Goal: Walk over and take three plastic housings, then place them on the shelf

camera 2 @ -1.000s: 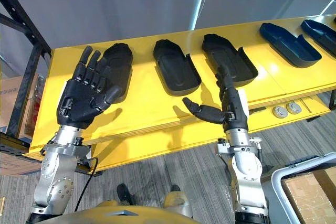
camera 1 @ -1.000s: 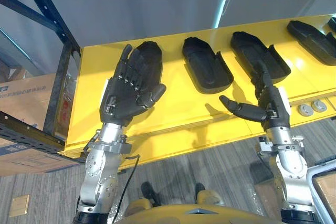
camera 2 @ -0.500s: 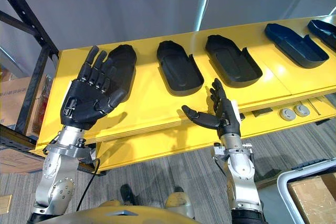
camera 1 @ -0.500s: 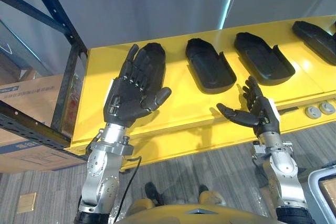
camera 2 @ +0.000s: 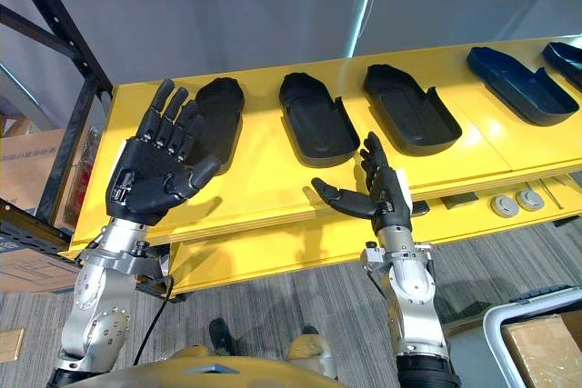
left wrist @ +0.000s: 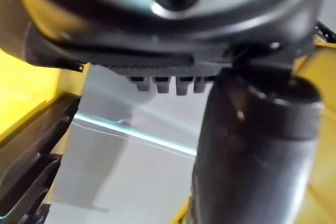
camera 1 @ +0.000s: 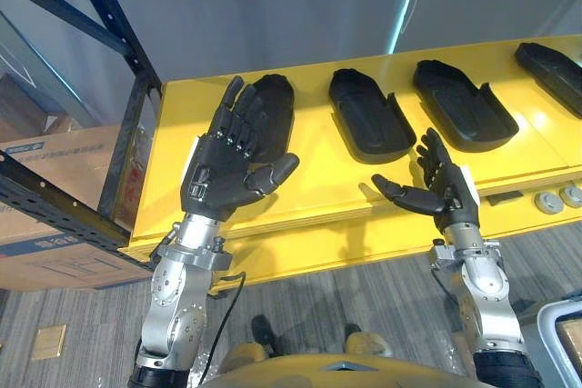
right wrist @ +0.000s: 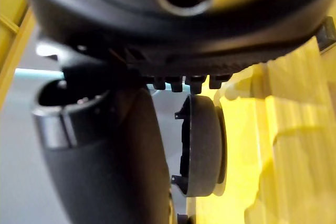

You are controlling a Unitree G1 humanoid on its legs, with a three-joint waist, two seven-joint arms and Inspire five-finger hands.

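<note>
- Plainly, we held nothing: our left hand (camera 1: 232, 165) stood raised, fingers straight and spread, thumb out to the side, palm empty.
- Our right hand (camera 1: 443, 193) hung lower, fingers loosely straight, thumb pointing toward the left hand, also empty.
- Three black housings lay flat in a row on the yellow table (camera 1: 318, 184), each apart from the next.
- The first housing (camera 1: 277, 102) sat just beyond the left hand and was partly hidden by its fingers; we could not tell whether they touched it.
- The second housing (camera 1: 368, 120) lay beyond the gap between our hands, and the third housing (camera 1: 459, 111) just beyond the right hand.
- Another housing (camera 1: 550, 61) lay well out past the right hand's outer side.
- We judged the placing not yet begun, with the housings still on the table and both hands free.
- These were the stock to fetch, and nothing had yet been taken.
- Taking three housings and placing them on the shelf was still left to do.
</note>
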